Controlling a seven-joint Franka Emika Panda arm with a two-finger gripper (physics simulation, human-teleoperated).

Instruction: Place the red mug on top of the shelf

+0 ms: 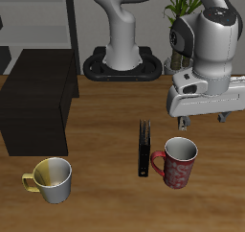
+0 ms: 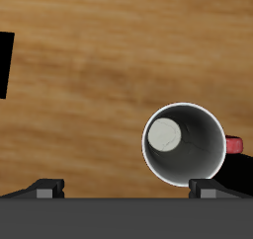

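The red mug stands upright on the wooden table near the front edge, with its red handle pointing at a thin black slab. In the wrist view I look down into the red mug's grey-white inside, and its handle sticks out at the side. My gripper hangs above the table a little behind the mug, open and empty. Its fingertips stand wide apart and the mug lies near one of them. The shelf, a low black box with a flat top, stands far across the table from the mug.
A grey mug with a yellow handle stands near the front edge before the shelf. A thin black slab stands upright beside the red mug. A tall grey open rack is behind the shelf. The robot's base is at the back.
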